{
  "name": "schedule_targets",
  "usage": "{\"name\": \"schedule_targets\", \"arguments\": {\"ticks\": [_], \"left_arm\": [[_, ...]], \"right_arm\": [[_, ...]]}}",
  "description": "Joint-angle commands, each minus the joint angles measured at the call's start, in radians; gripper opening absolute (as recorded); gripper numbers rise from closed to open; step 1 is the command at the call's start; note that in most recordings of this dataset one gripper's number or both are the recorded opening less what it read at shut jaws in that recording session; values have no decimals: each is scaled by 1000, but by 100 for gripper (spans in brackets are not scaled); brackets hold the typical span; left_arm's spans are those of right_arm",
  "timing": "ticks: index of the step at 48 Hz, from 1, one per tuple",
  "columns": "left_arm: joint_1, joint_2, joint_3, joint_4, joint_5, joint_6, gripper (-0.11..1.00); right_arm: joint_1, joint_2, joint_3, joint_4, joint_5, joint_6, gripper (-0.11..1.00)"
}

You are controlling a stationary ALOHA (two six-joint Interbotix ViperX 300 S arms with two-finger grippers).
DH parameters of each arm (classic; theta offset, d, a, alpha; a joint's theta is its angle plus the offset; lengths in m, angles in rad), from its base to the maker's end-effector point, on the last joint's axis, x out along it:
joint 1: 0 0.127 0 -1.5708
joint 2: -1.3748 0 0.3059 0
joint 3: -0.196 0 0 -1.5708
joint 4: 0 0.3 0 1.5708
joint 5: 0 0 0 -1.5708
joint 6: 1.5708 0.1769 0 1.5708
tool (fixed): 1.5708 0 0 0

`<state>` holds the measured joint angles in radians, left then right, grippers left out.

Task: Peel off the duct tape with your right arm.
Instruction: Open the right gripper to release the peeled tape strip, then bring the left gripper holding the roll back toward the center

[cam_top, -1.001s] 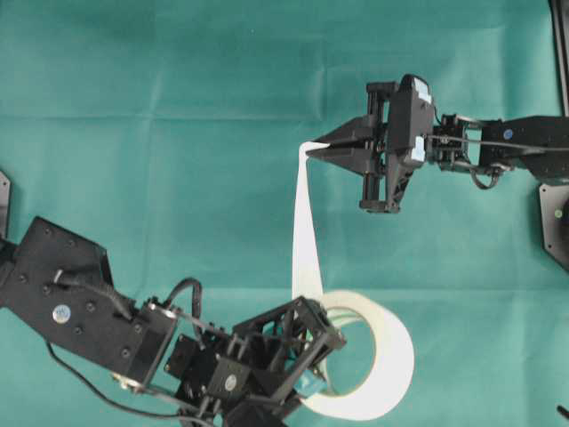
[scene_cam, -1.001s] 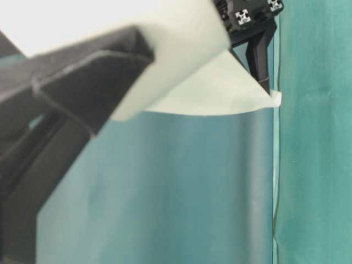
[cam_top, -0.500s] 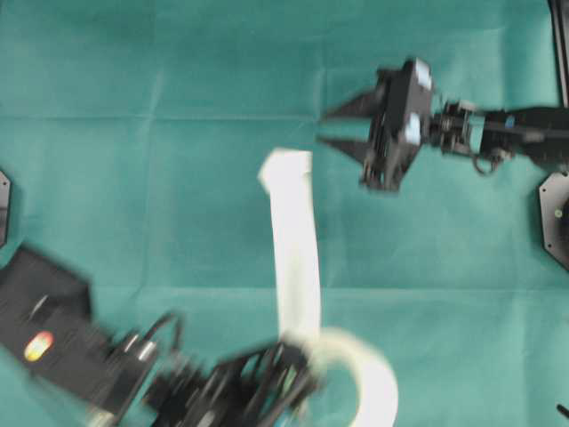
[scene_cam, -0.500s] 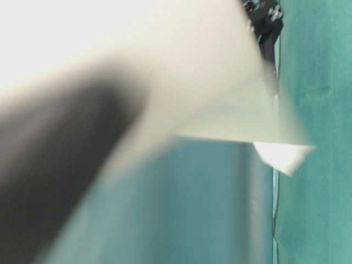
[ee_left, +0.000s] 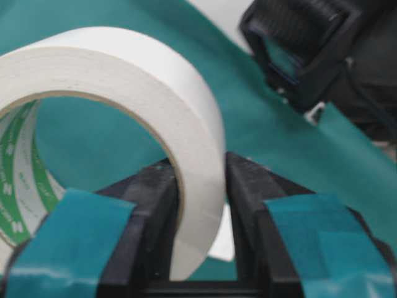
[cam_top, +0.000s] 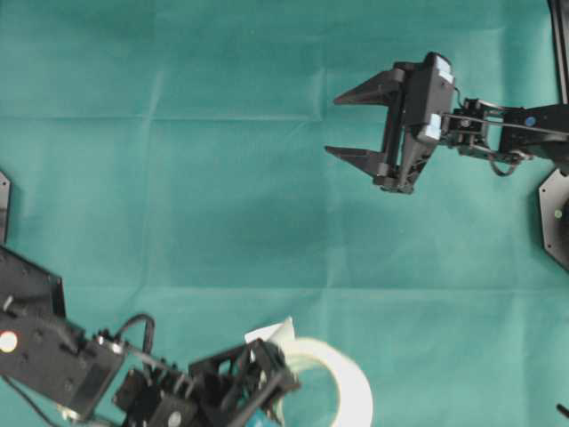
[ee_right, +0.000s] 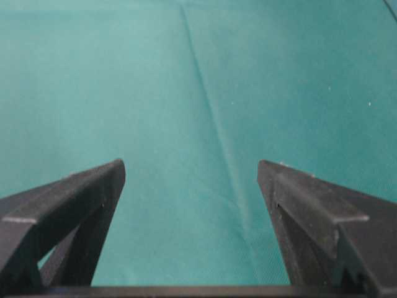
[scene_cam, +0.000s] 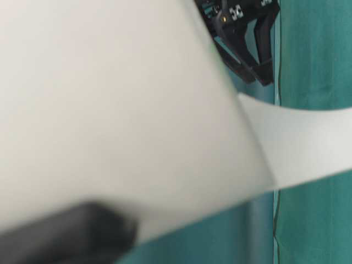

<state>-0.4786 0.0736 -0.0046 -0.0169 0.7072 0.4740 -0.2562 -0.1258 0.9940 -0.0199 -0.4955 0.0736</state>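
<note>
Right pincer point(cam_top: 343, 124) spread empty at 1 o'clock; left pincer point(ee_left: 198, 186) clamps tape roll point(cam_top: 342, 378) at 6, strip point(scene_cam: 308, 148) peeled loose

Duct tape point(cam_top: 351, 391): white roll, greenish printed inner core, held up over the near side of the surface, its wall clamped between teal-patched fingers; short loose strip sticking up. Right arm point(cam_top: 524, 133): black, its pincer point(cam_top: 342, 124) spread wide, empty, well apart from the roll.
</note>
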Motion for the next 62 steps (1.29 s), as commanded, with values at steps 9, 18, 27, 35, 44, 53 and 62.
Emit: {"name": "schedule_targets", "arguments": {"ticks": [9,18,27,35,44,53,62], "left_arm": [[75,-110,55,2,-55,-3,20],[155,-195,153,2,-129,-38,20],[268,-311,295,2,-256,-98,20],[347,-417,416,0,-403,-160,20],[396,-505,505,0,-500,-204,20],[437,-551,532,0,-523,-236,20],[479,-558,532,0,-523,-242,20]], "right_arm": [[25,-71,26,2,-5,3,63],[40,-98,52,3,-5,3,63],[51,-106,61,3,-6,3,63],[57,-106,63,3,-5,3,63],[60,-106,64,2,-6,3,63],[61,-106,69,3,-6,3,63],[63,-106,80,3,-11,5,63]]}}
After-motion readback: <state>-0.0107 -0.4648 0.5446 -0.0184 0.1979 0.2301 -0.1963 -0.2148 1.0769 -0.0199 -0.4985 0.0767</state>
